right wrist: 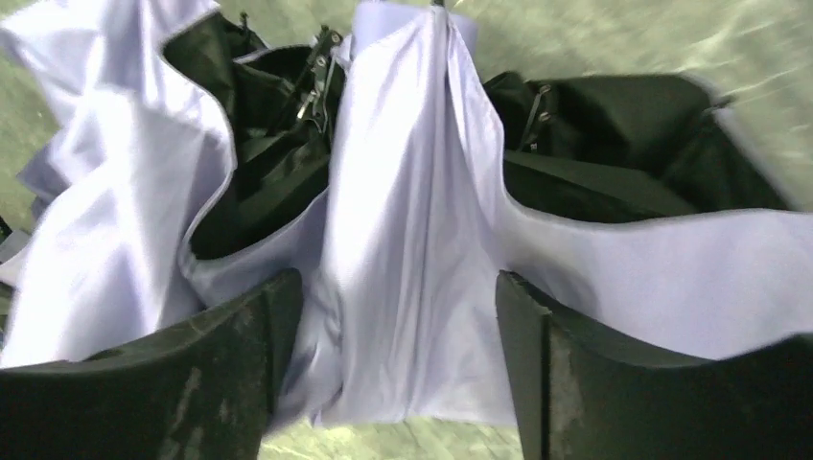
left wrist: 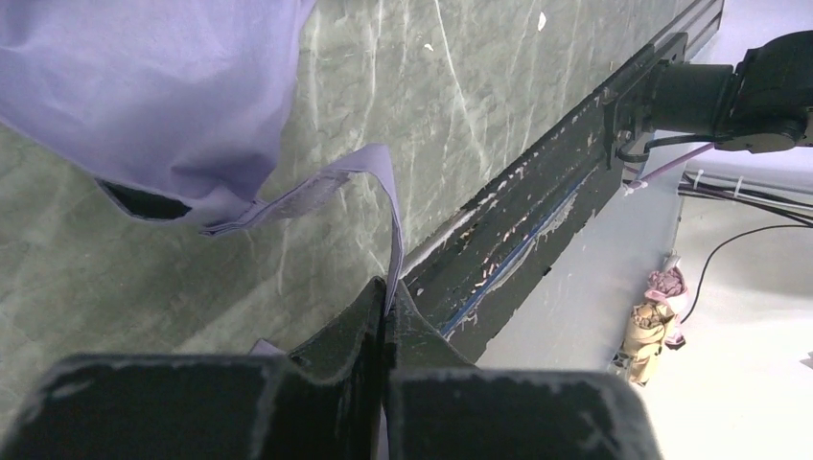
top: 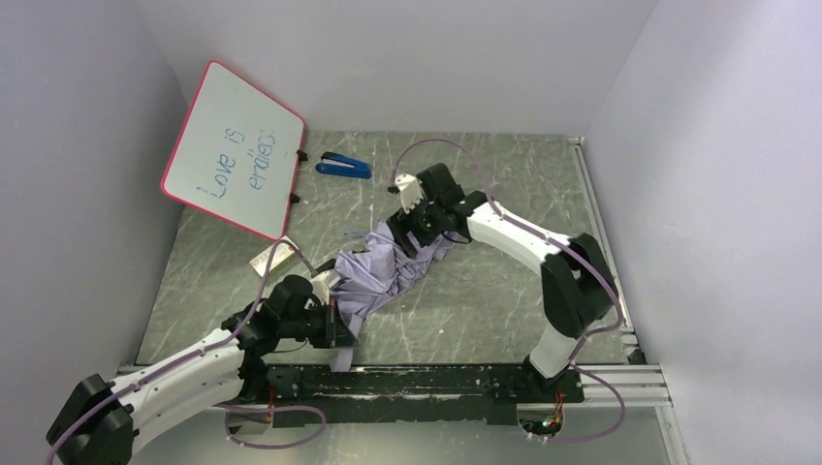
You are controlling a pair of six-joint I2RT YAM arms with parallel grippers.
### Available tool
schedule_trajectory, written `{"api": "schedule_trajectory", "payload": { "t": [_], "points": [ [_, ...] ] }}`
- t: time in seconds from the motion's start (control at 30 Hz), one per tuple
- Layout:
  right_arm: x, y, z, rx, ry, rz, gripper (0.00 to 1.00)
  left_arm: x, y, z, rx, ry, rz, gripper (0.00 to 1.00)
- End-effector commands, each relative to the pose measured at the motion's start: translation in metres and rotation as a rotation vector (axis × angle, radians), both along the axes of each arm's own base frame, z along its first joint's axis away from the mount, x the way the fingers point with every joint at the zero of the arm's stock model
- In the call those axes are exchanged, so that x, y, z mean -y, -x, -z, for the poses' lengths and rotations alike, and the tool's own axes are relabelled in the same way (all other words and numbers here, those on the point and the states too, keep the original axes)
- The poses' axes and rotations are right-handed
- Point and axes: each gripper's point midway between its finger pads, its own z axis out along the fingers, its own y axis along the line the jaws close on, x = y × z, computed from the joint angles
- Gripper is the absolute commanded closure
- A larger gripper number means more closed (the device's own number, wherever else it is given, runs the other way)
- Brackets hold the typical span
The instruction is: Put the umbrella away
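Observation:
The umbrella lies collapsed and loose on the table's middle, lilac fabric out, black folds showing. My left gripper is shut on the umbrella's thin lilac strap at the near end; the strap runs from my closed tips up to the canopy. My right gripper is open at the far end. Its fingers stand either side of a lilac fold, with black folds and metal ribs beyond. The handle is hidden.
A pink-framed whiteboard leans at the back left. A blue stapler-like object lies behind the umbrella. A small flat card lies left of it. The black base rail runs along the near edge, also in the left wrist view.

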Motion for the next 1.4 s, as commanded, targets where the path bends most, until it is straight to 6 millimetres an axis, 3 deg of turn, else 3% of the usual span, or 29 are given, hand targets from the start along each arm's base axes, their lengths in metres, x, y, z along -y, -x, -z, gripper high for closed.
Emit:
{"api": "schedule_trajectory", "payload": {
  "t": [0.0, 0.17, 0.3, 0.5, 0.7, 0.87, 1.03, 1.23, 1.37],
  "points": [
    [-0.005, -0.025, -0.086, 0.215, -0.111, 0.069, 0.17, 0.007, -0.004, -0.007, 0.021, 0.034, -0.016, 0.95],
    [-0.005, -0.018, -0.127, 0.248, -0.156, 0.078, 0.08, 0.009, -0.006, -0.009, 0.034, 0.026, -0.008, 0.95],
    [-0.016, -0.004, -0.132, 0.251, -0.169, 0.049, 0.01, 0.009, -0.009, -0.010, 0.048, 0.016, -0.009, 0.95],
    [-0.050, 0.015, -0.085, 0.245, -0.064, 0.005, 0.00, 0.009, -0.009, -0.010, 0.051, 0.021, -0.009, 0.95],
    [-0.058, 0.021, -0.017, 0.249, 0.124, -0.032, 0.00, 0.012, -0.010, -0.012, 0.055, 0.021, 0.006, 0.95],
    [-0.036, 0.014, 0.032, 0.268, 0.268, -0.007, 0.03, 0.016, -0.007, -0.013, 0.046, 0.037, 0.033, 0.95],
    [0.001, 0.000, 0.066, 0.317, 0.454, 0.013, 0.07, 0.021, -0.006, -0.016, 0.044, 0.058, 0.062, 0.95],
    [0.048, -0.032, 0.066, 0.342, 0.517, 0.032, 0.10, 0.032, -0.001, -0.022, 0.045, 0.085, 0.129, 0.95],
    [0.060, -0.053, 0.052, 0.356, 0.443, -0.024, 0.10, 0.050, 0.002, -0.028, 0.061, 0.118, 0.206, 0.95]
  ]
}}
